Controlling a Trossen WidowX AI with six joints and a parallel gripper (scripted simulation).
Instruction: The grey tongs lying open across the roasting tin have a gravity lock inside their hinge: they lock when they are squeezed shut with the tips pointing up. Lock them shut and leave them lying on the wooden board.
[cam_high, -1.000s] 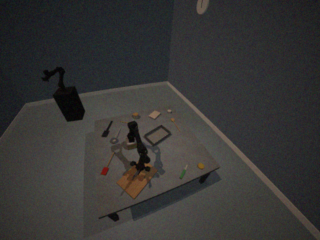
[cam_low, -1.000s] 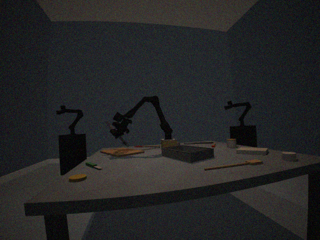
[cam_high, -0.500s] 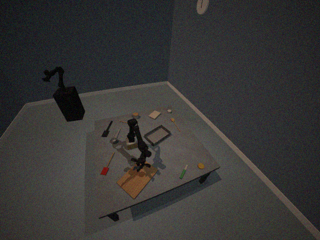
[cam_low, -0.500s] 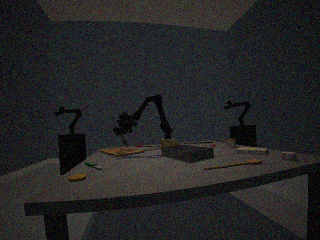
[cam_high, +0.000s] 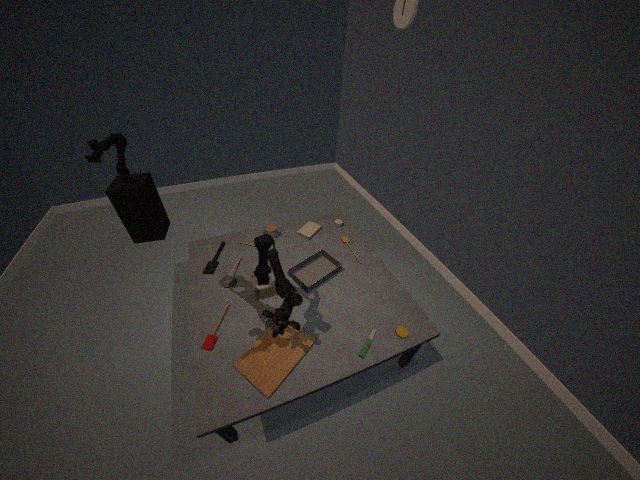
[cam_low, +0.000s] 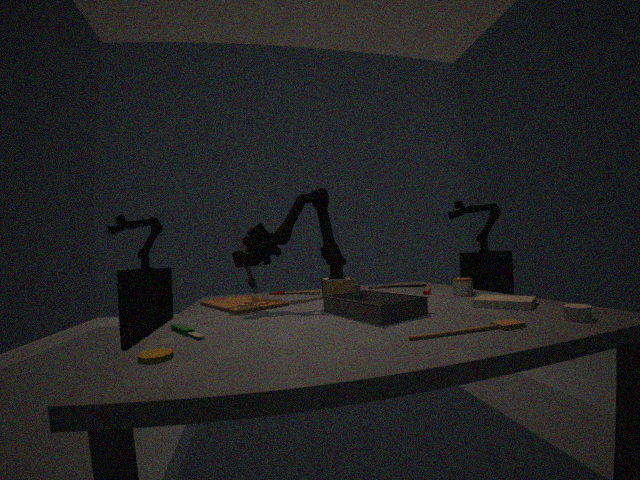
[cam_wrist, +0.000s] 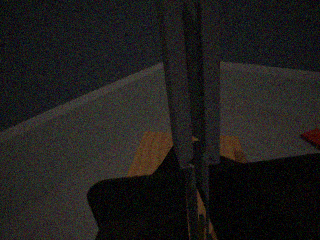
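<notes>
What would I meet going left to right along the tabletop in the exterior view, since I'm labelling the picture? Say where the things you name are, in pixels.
Yellow disc (cam_high: 402, 332) (cam_low: 155, 355), green-handled tool (cam_high: 366, 345) (cam_low: 183, 329), wooden board (cam_high: 271, 364) (cam_low: 237, 303), roasting tin (cam_high: 303, 286) (cam_low: 379, 308), white round tub (cam_high: 339, 222) (cam_low: 577, 312)

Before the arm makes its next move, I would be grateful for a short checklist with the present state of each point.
1. Tongs held in the gripper: ok.
2. Tongs out of the roasting tin: ok.
3. Tongs lying on the wooden board: not ok, held above the table.
4. Board free of other utensils: ok.
5. Gravity lock engaged: cannot tell, it is inside the hinge.
</notes>
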